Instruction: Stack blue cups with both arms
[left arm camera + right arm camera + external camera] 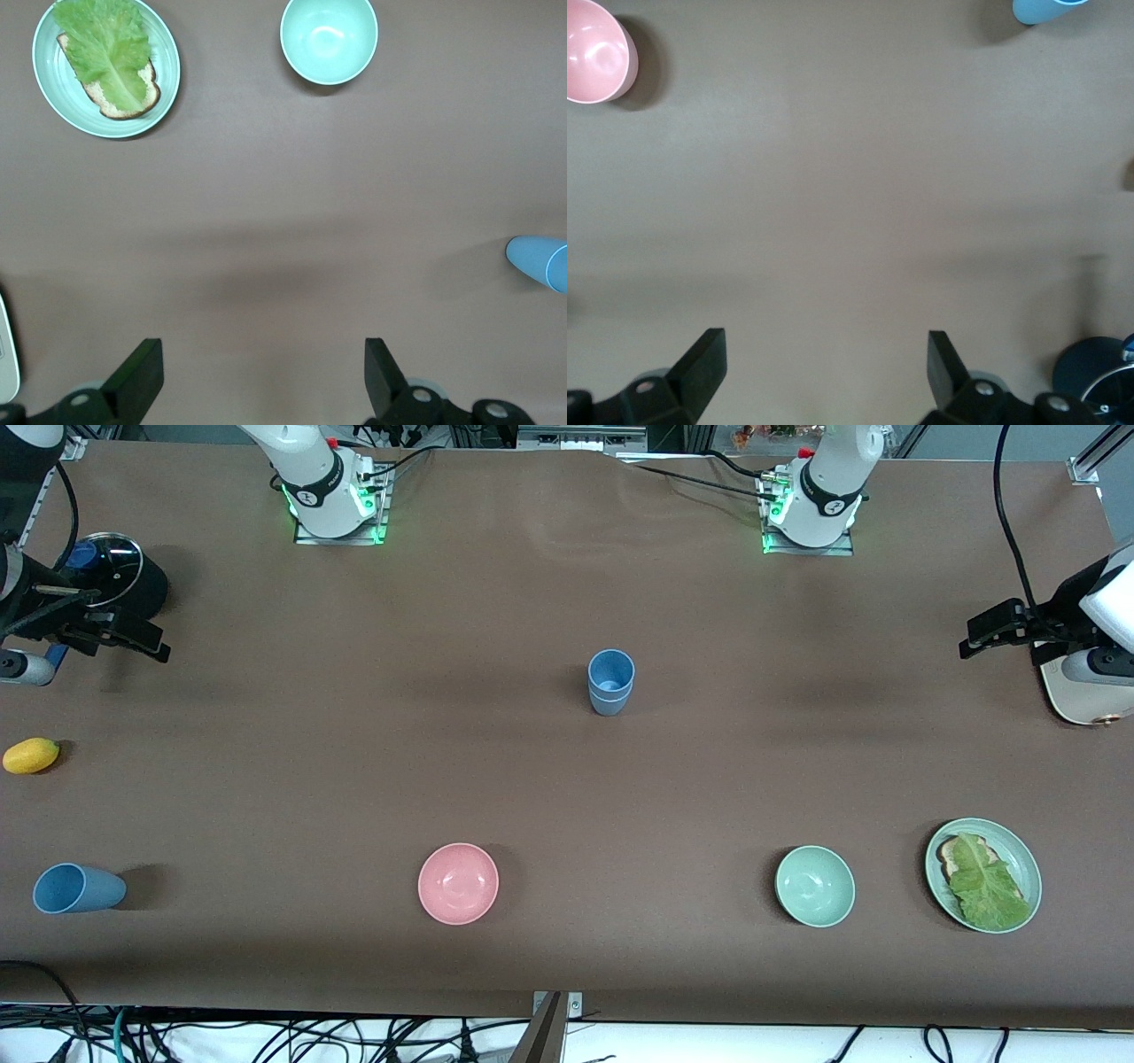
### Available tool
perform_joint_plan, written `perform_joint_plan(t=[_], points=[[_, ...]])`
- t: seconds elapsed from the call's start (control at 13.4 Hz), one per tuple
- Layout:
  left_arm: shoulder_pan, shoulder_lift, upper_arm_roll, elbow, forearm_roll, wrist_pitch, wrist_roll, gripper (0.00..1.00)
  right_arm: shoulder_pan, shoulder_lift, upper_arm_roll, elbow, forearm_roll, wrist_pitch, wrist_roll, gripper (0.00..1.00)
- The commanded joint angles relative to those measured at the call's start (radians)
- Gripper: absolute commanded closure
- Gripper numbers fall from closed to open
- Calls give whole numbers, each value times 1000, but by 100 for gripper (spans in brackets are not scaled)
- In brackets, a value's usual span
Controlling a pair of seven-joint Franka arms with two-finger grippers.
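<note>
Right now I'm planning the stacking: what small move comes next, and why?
Probably send the right claw, open and empty over bare table, toward the lone blue cup at its end; two cups already sit nested mid-table. The left claw waits open.

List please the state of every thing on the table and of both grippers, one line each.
stacked blue cups: upright, one nested in the other, mid-table
third blue cup: on its side, alone
pink bowl: upright, empty
mint-green bowl: upright, empty
plate: holds bread under lettuce
lemon: lying loose
left gripper: open, empty, waiting
right gripper: open, empty, waiting
</note>
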Motion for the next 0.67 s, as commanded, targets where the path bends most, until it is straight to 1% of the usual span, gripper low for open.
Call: perform_joint_plan(t=[0.0,0.6], points=[[7,8,-5,26,7,-20,11,0,-18,6,8,-6,9,8,-23,0],[9,8,-7,29,7,-20,16,0,-14,4,15,-5,2,19,-8,0]])
